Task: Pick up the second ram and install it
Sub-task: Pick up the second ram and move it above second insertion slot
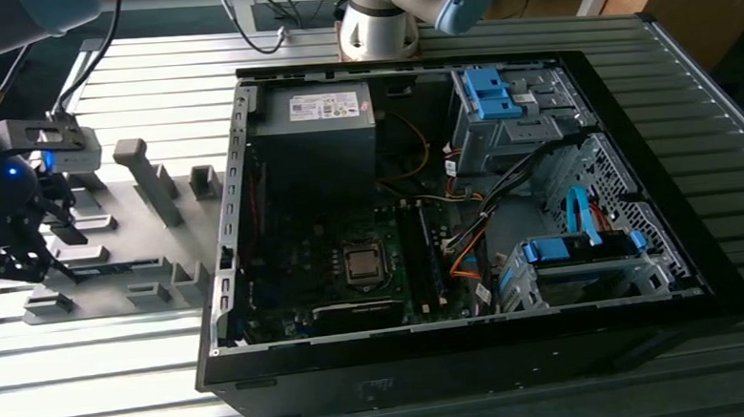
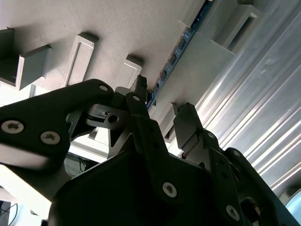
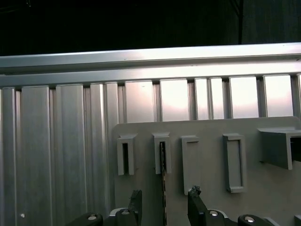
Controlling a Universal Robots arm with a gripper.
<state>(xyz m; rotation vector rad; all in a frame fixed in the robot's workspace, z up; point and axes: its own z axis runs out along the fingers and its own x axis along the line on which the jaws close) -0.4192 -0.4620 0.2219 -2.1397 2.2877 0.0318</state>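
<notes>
The second ram (image 3: 163, 181) stands on edge in a slot of the grey fixture plate (image 3: 207, 207), seen as a thin dark strip. In the second wrist view the second ram (image 2: 175, 52) shows a blue-green edge with dark chips. My gripper (image 3: 164, 197) is open, with one fingertip on each side of the stick and a gap to both. The gripper (image 2: 162, 100) straddles the stick's near end. In the exterior view the gripper (image 1: 20, 260) hangs low over the fixture plate (image 1: 132, 231) at that view's left, far from the open computer case (image 1: 448, 195).
Grey fixture blocks (image 1: 148, 177) stand around the gripper on the plate. The plate rests on a slatted aluminium table (image 1: 709, 86). Inside the case are a power supply (image 1: 322, 111), long black slots (image 1: 415, 254) beside the processor socket, orange cables and blue drive cages (image 1: 579, 250).
</notes>
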